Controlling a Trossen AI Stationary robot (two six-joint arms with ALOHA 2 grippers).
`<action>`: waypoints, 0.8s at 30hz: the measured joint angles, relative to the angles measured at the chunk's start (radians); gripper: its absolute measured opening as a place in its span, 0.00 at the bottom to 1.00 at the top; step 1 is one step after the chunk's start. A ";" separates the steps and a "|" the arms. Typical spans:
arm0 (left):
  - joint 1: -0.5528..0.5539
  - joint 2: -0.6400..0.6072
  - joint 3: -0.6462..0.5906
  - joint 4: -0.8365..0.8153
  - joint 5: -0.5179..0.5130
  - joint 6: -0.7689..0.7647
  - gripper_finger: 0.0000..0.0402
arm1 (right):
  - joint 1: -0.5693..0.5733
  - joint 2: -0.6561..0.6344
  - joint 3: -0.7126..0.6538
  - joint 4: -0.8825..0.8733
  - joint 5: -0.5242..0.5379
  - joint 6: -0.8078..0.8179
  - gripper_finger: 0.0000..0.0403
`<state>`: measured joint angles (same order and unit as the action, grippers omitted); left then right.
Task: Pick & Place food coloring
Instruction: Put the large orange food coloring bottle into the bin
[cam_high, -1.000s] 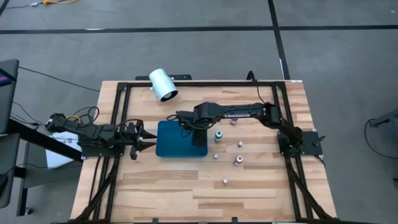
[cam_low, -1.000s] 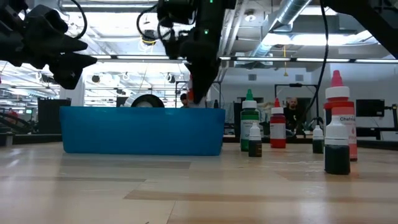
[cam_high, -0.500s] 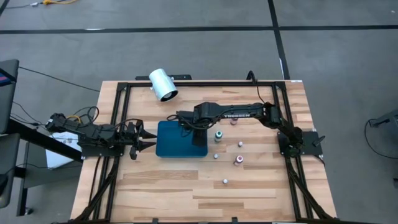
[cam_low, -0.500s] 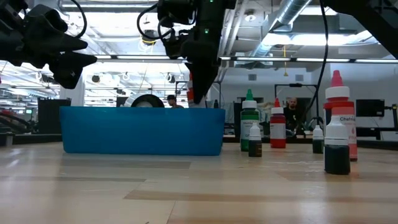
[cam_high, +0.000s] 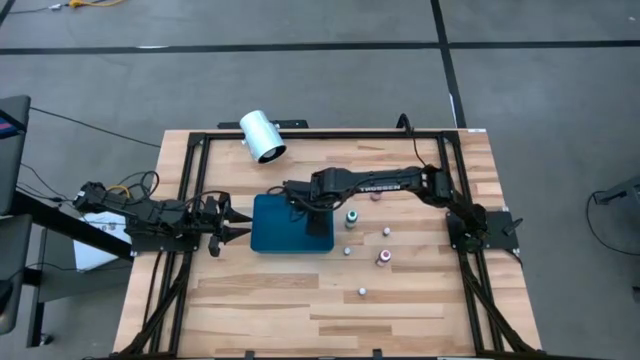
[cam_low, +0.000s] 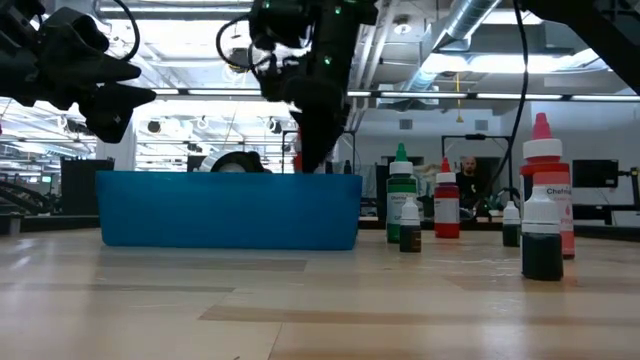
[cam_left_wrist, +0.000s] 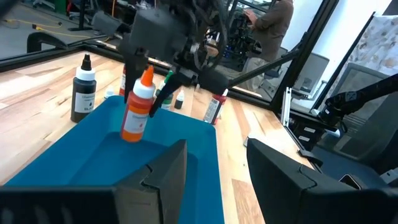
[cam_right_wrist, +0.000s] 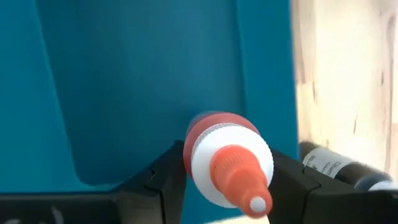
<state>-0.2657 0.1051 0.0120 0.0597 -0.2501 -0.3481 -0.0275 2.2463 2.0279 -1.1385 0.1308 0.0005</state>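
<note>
Wooden table (cam_high: 260, 300), seen from above; teal tray (cam_high: 275, 235) just left of centre. Right gripper (cam_left_wrist: 144, 93), reaching in from three o'clock, grips an orange-capped food coloring bottle (cam_left_wrist: 135, 106) upright over the tray's three o'clock half; whether its base touches the floor cannot be told. Left gripper (cam_high: 232, 222) waits at the tray's nine o'clock edge, fingers partly apart, holding nothing. Other bottles (cam_high: 351, 217) stand past three o'clock. Advice: lower until the base rests flat, then release, keeping the bottle vertical. The tray wall hides the contact from table height.
</note>
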 joint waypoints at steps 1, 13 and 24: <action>0.000 0.000 0.000 0.000 0.000 0.000 0.40 | 0.002 0.000 -0.005 -0.001 0.003 0.000 0.41; 0.000 0.000 0.000 0.000 0.000 -0.003 0.40 | 0.007 0.000 -0.092 0.044 0.033 0.000 0.39; 0.000 0.000 0.000 0.000 0.000 -0.003 0.40 | 0.007 0.000 -0.105 0.062 0.031 0.007 0.46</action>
<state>-0.2657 0.1051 0.0120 0.0597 -0.2501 -0.3508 -0.0200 2.2459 1.9228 -1.0767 0.1617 0.0074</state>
